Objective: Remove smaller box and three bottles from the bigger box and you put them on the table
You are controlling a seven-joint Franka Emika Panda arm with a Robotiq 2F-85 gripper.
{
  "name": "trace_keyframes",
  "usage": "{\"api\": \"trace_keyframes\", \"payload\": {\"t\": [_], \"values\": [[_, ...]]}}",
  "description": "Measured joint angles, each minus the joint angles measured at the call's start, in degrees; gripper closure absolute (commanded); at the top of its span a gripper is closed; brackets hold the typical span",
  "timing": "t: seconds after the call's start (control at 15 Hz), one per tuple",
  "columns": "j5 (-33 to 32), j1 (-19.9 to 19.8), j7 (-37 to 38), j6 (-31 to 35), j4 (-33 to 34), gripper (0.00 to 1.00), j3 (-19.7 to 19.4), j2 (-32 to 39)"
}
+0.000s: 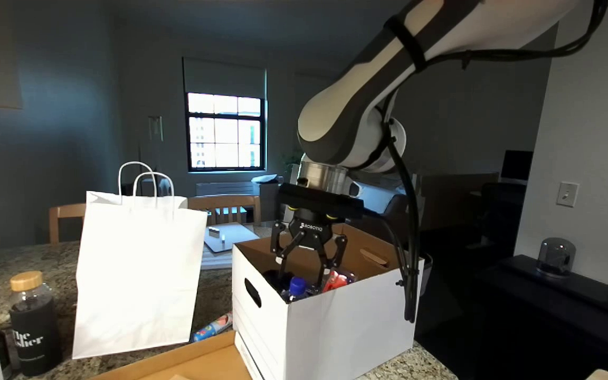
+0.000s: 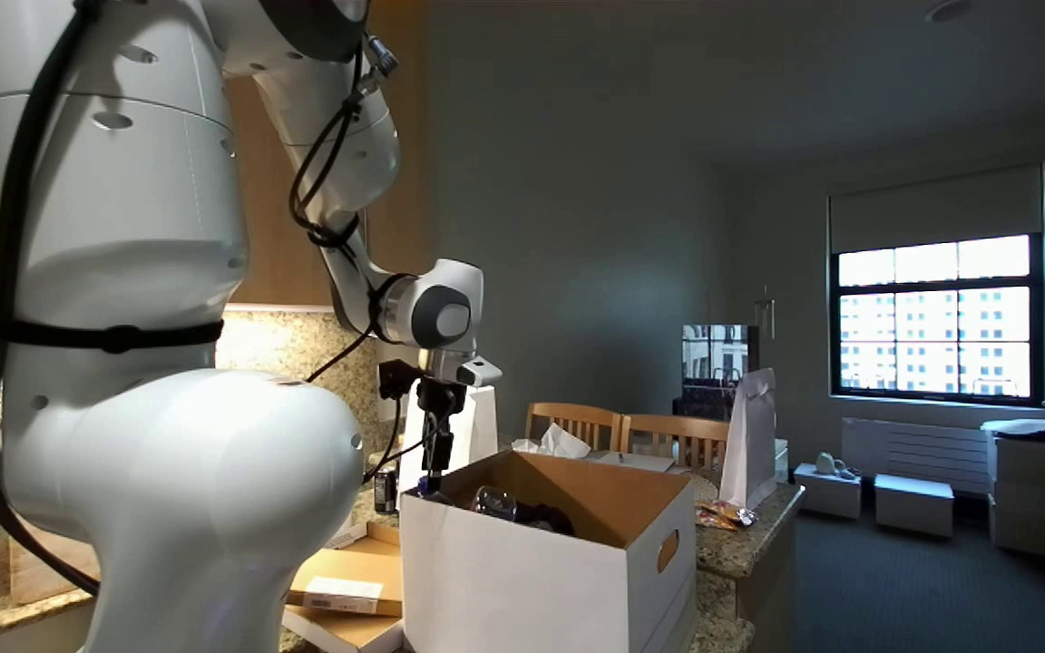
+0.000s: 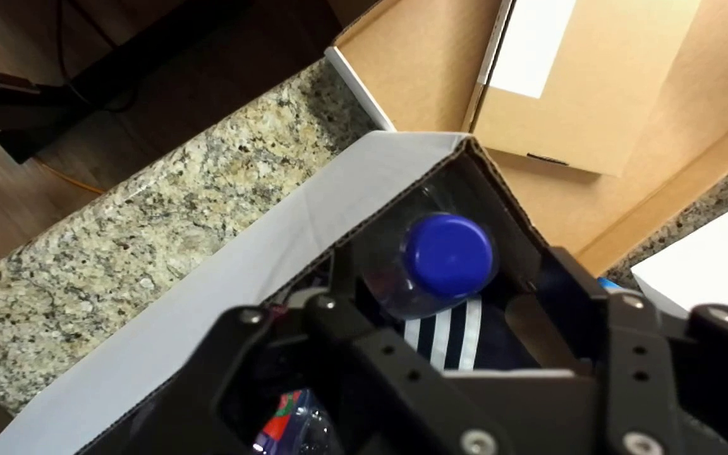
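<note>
The blue-capped bottle [image 3: 445,258] (inside the bigger box [image 1: 354,323]) shows between the parted jaws of the gripper [image 3: 455,282].

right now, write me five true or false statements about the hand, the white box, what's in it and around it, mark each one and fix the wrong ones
1. The blue-capped bottle is inside the bigger box. True.
2. The hand is shut tight on that bottle. False: it is open, plainly so in the wrist view.
3. A white paper bag stands upright on the granite counter. True.
4. The bigger box is closed on top. False: its top is open.
5. A clear bottle with a red label also lies within the bigger box. True.
</note>
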Motion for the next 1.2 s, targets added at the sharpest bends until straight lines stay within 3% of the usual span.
{"api": "trace_keyframes", "payload": {"t": [0.07,0.13,0.27,0.87,1.13,1.2], "values": [[0.0,0.0,0.0,0.01,0.11,0.07,-0.03,0.12],[0.0,0.0,0.0,0.01,0.24,0.32,-0.05,0.26],[0.0,0.0,0.0,0.01,0.46,0.32,-0.08,0.59],[0.05,0.0,-0.12,0.01,2.1,0.91,-0.81,3.07],[0.04,0.0,-0.16,0.01,2.33,0.89,-1.14,3.29],[0.05,0.0,-0.16,0.01,2.34,0.67,-1.14,3.29]]}}
